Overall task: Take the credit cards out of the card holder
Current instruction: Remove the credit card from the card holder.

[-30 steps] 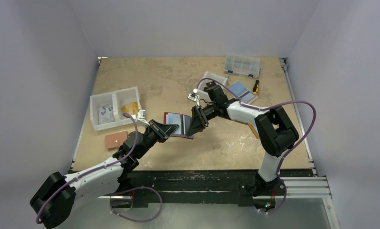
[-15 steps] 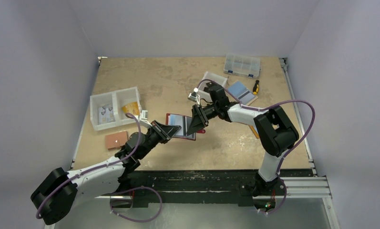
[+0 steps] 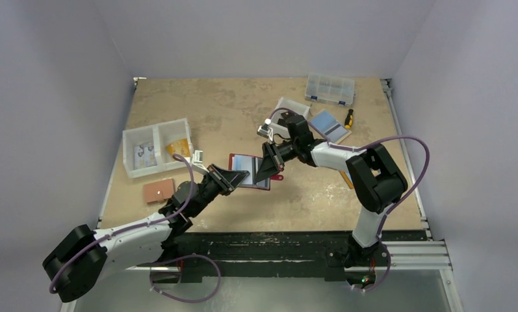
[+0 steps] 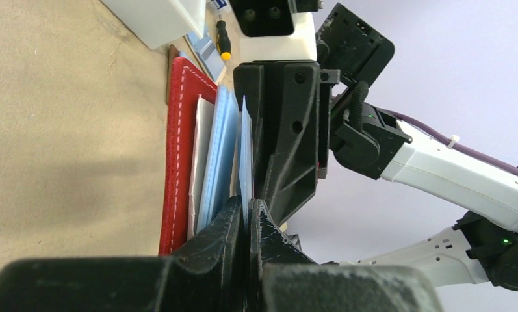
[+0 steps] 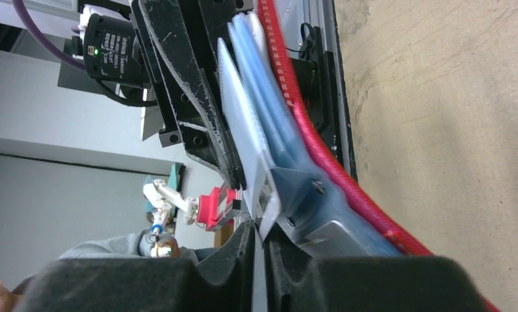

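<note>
The dark red card holder (image 3: 249, 173) is held open off the table between both grippers, and its red cover (image 4: 178, 143) faces the tabletop. Light blue leaves (image 4: 220, 149) fan out from it. My left gripper (image 4: 246, 218) is shut on the edge of the innermost clear sleeve. My right gripper (image 5: 260, 244) comes from the opposite side, and its fingers are closed on a thin pale grey-white credit card (image 5: 243, 130) sticking out of that sleeve. In the top view the left gripper (image 3: 227, 177) and right gripper (image 3: 269, 168) almost meet over the holder.
A white two-compartment bin (image 3: 157, 146) stands at the left with a small tan holder (image 3: 158, 190) in front of it. At the back right are a clear organiser box (image 3: 330, 89), a white tray (image 3: 292, 107), a blue-grey booklet (image 3: 327, 125) and a screwdriver (image 3: 349, 118).
The right gripper's jaws have closed onto the pale card edge. Both grippers and the holder have drifted slightly to the right.
</note>
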